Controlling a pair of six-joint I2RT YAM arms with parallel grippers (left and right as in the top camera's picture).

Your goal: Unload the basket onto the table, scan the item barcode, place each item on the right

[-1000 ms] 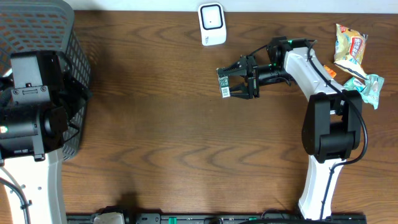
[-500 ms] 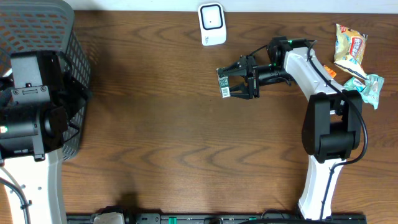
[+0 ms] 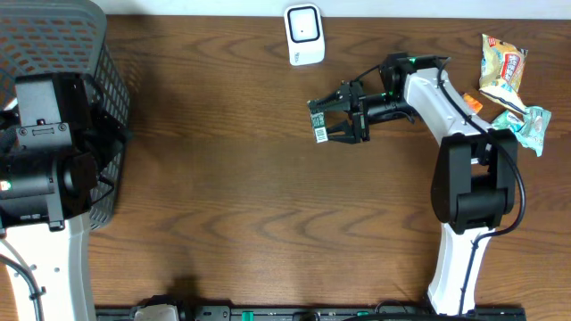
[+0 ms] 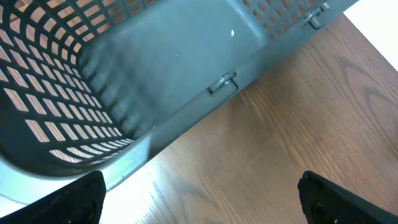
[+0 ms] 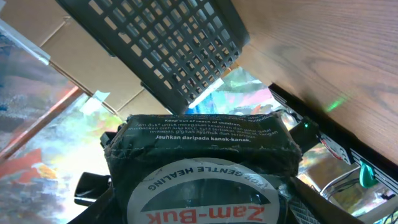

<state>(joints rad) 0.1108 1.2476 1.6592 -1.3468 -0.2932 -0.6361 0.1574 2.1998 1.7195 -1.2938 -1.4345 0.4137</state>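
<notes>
1. Zam-Buk packet (image 3: 318,119), overhead view: it is clamped in the right gripper (image 3: 326,118), which reaches sideways across the wooden table (image 3: 223,187) to hold it near the white scanner (image 3: 304,34), not touching it. The barcode label (image 3: 321,134) faces upward rather than toward the scanner window, so I judge the packet needs turning or bringing closer before it will read. The left arm (image 3: 40,160) hangs over the grey basket (image 3: 85,36), well clear of the work, probably so it does not block the scan. Two snack packets (image 3: 504,64) lie beside the right arm.

2. Left wrist view: the left gripper (image 4: 202,202) has its fingers spread wide with nothing between them. The basket wall (image 4: 155,68) and bare table (image 4: 298,124) lie beneath.

3. Right wrist view: the packet (image 5: 199,162) fills the lower frame, pinched from both sides, with its printed face toward the camera. The basket (image 5: 174,50) and table (image 5: 323,43) appear tilted, which suggests the wrist is rolled over to present the packet.
</notes>
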